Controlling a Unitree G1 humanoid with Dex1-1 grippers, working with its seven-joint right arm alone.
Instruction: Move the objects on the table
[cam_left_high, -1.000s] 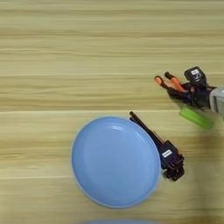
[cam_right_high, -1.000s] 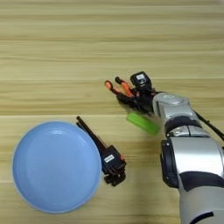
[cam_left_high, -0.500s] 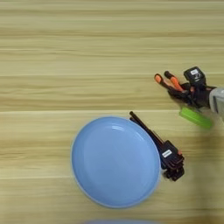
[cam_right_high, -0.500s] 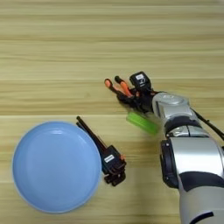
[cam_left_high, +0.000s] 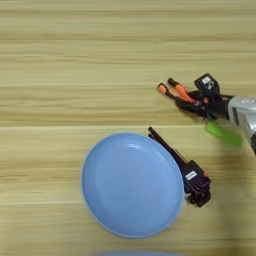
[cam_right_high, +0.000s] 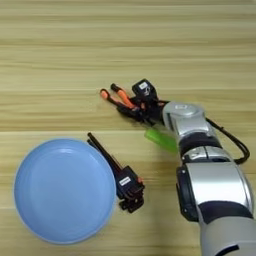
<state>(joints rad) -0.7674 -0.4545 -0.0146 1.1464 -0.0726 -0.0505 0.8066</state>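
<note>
Down at the bottom of the frame sits the light-blue plate (cam_right_high: 64, 190), flat on the bench (cam_right_high: 125, 40), taking up the lower left. Just off its right rim lies the black bar clamp (cam_right_high: 120, 175), bar running diagonally from upper left to lower right, with the chunky trigger head and white label at the lower-right end. It looks like it's touching or nearly touching the plate edge, hard to say which.

Further up, middle right, the silver right arm (cam_right_high: 210, 190) comes in from the bottom right corner and reaches up-left. There's a green piece (cam_right_high: 161, 139) showing just under the wrist; can't tell what it is.

The right gripper (cam_right_high: 139, 106) is right by the green piece, and the fingers look partly closed with nothing between them. The fingers run roughly left-right, orange tips sticking out to the upper left, away from the arm. So the fingers are well apart from the plate and clamp below.
</note>
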